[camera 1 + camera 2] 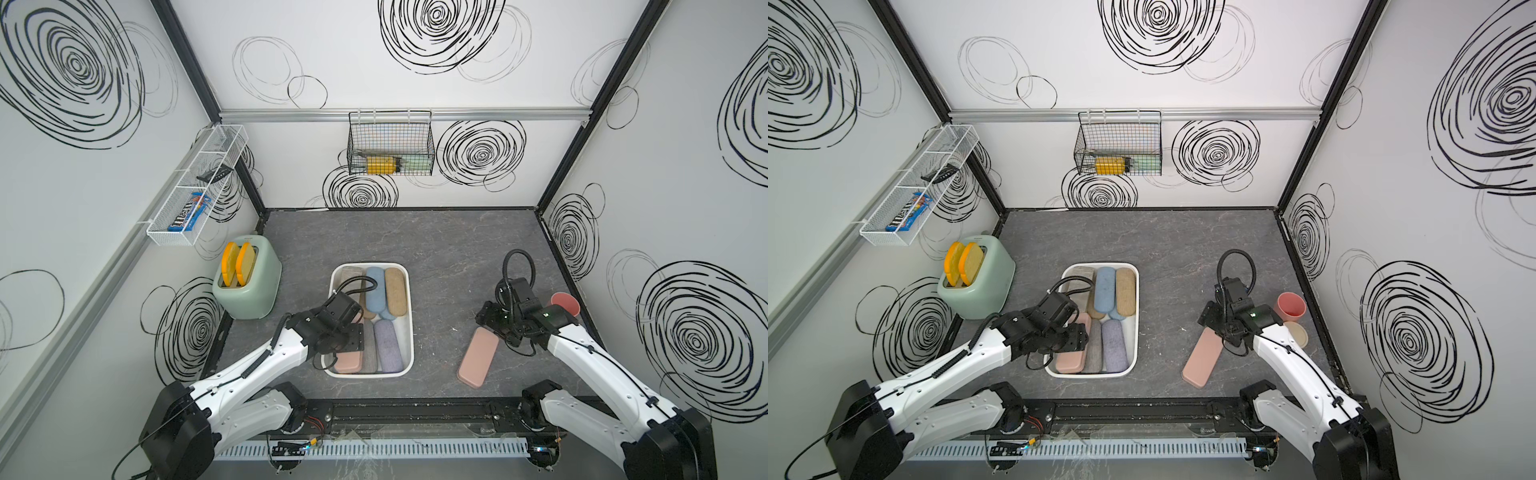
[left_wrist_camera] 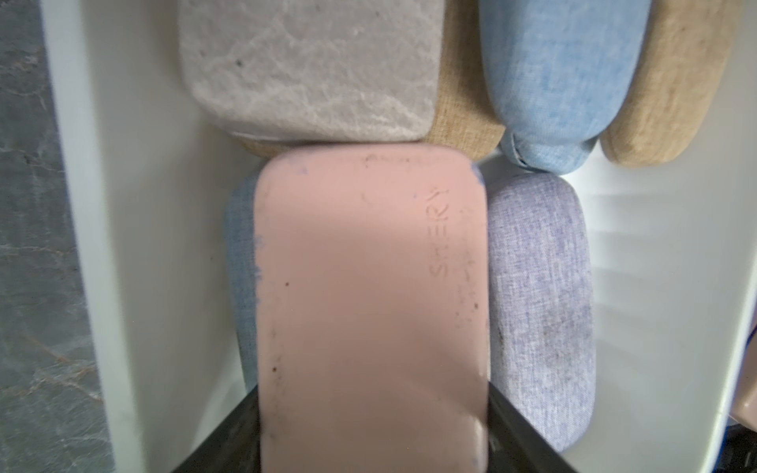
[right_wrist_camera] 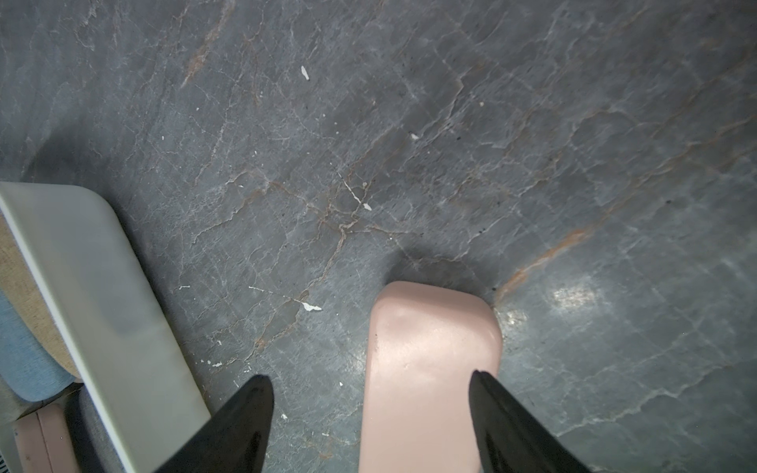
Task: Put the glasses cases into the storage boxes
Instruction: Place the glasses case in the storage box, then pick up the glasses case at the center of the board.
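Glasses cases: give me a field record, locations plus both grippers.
storage box: white, middle of table, several glasses cases inside
boxed pink case: inside storage box, near end
left gripper: shut on boxed pink case
loose pink case: flat on table, outside storage box
right gripper: open, straddling loose pink case's end

You are viewing: left arm showing white shells, black joints, a ribbed black cable running behind the left gripper | right arm matching, black hose looping above the right gripper, green light glowing behind it | fingers showing matte black, tapering
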Controlling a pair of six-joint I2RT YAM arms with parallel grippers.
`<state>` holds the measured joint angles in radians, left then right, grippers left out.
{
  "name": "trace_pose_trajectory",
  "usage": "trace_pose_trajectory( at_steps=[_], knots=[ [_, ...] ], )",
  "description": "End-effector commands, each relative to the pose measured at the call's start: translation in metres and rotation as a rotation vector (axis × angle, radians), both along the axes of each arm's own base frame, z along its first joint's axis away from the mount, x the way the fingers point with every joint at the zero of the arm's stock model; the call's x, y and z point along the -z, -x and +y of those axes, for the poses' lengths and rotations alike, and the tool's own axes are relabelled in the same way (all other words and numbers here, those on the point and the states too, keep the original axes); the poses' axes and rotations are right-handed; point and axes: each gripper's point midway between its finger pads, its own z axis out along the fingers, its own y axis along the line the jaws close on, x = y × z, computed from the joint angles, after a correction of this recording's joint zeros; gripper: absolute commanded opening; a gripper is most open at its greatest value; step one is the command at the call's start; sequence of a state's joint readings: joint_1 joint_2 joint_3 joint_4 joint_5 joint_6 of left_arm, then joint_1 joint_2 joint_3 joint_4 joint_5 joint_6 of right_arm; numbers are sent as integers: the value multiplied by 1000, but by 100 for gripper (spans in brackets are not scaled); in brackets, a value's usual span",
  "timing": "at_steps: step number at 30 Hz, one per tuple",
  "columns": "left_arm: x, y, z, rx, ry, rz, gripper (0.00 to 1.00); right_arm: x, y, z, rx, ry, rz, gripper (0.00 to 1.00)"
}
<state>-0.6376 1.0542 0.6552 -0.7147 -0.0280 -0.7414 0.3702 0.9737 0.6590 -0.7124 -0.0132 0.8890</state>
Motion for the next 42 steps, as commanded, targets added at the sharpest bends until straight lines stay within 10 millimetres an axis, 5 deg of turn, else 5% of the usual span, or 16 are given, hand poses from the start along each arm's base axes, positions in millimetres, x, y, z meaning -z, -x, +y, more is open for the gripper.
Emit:
trace_pose_trajectory(
  at_steps=[1, 10, 15, 21, 25, 29, 36, 42],
  knots=[
    [-6, -27, -4, -45, 13, -114, 85, 1, 2, -2, -1, 20, 13, 83],
    [-21, -28, -6, -35, 51, -166, 96, 9, 22, -5, -23, 146, 118, 96],
    [-65, -38, -5, -1, 70, -275, 96, 21, 41, 9, -33, 159, 158, 96],
    [-136, -73, -14, 48, 155, -486, 96, 44, 54, 10, -46, 169, 206, 97],
    [-160, -93, -13, 39, 249, -563, 96, 56, 61, 12, -43, 173, 246, 96],
    [-156, -106, 2, 3, 215, -583, 96, 59, 65, 13, -44, 193, 252, 95],
    [-119, -114, 33, -59, 178, -543, 97, 70, 71, 17, -63, 241, 276, 89],
    [-102, -99, 27, -30, 241, -556, 100, 80, 70, 23, -81, 280, 298, 87]
  ],
)
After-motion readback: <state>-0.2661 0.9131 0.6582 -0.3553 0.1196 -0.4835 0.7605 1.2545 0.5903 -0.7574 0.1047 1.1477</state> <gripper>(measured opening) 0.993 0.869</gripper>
